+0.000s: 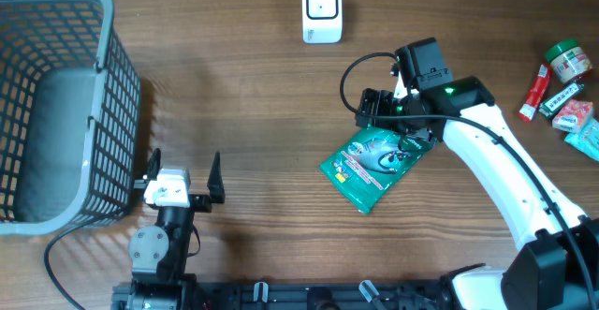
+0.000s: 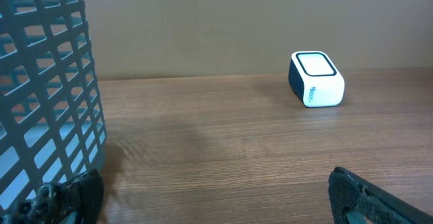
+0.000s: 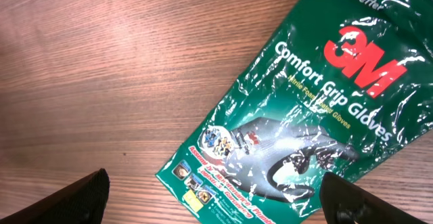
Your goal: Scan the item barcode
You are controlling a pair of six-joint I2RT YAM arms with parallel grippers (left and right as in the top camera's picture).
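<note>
The item, a green 3M Comfort Grip Gloves packet (image 1: 370, 165), lies flat on the wooden table, printed face up. My right gripper (image 1: 379, 113) hovers over its far end, open. In the right wrist view the packet (image 3: 298, 116) fills the right half, and the gripper (image 3: 216, 200) shows two dark fingertips (image 3: 81, 197) spread wide with nothing held. No barcode shows on the packet's visible side. The white scanner (image 1: 321, 9) stands at the table's far edge, also seen as a small white box (image 2: 316, 79) in the left wrist view. My left gripper (image 1: 184, 169) is open near the front.
A large grey mesh basket (image 1: 56, 104) takes up the left side, its wall (image 2: 47, 82) close beside my left gripper (image 2: 216, 197). Several small grocery items (image 1: 566, 95) lie at the far right edge. Bare wood lies between scanner and packet.
</note>
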